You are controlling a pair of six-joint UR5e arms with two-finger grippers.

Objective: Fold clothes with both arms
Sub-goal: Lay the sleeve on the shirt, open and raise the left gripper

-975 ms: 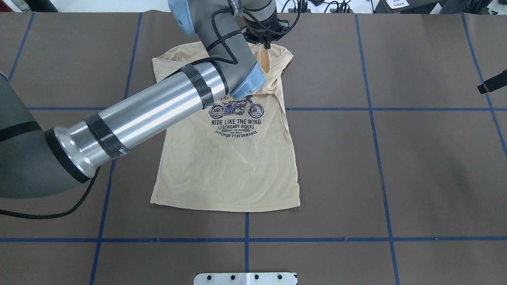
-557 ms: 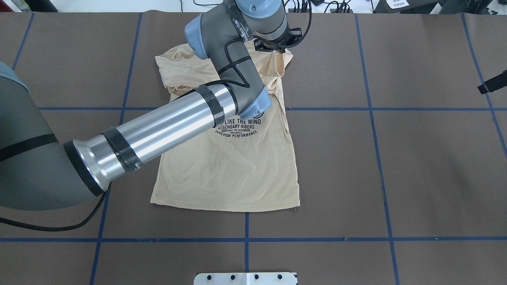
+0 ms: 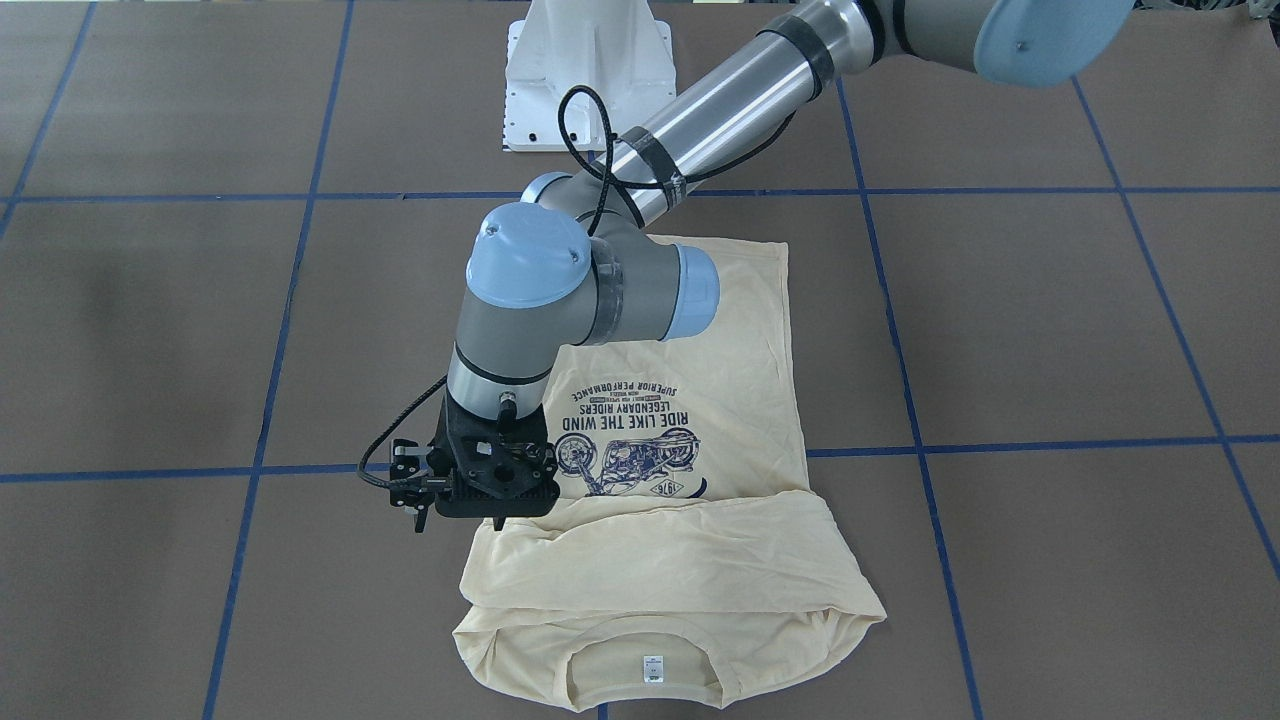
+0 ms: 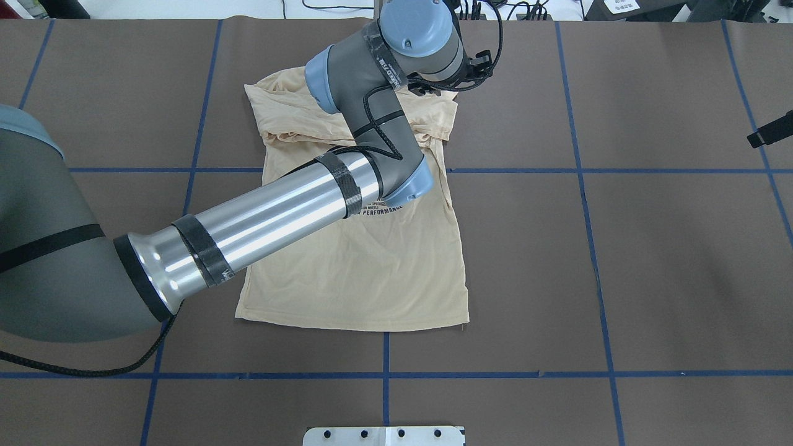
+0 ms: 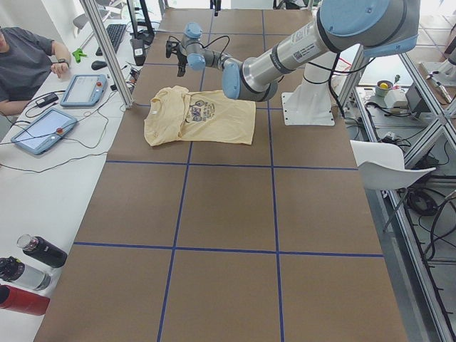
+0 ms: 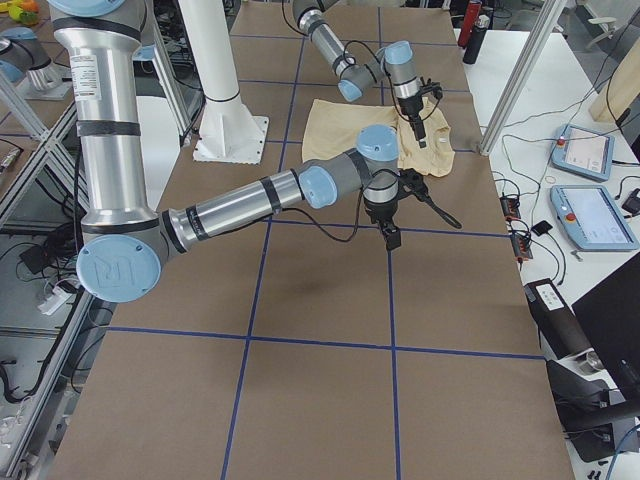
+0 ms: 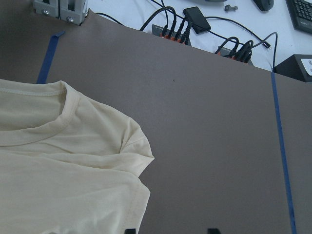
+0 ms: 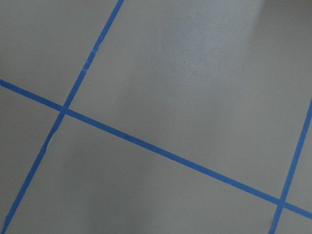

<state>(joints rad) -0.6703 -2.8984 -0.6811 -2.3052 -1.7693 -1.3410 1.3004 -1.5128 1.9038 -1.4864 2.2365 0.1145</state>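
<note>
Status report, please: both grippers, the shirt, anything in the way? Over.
Left gripper open, empty, above one shoulder corner. Right gripper far aside, empty, open or closed unclear. Shirt flat, print up, sleeves folded across shoulders. Left forearm hangs over it.

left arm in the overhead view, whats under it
The shirt, lying on the table. Only the print's bottom line shows; the rest of the print is covered.

We see only the flat grey-brown table covering [image 8: 195, 73], crossed by blue tape lines [image 8: 161, 152] that meet at centre left and lower right of frame.
</note>
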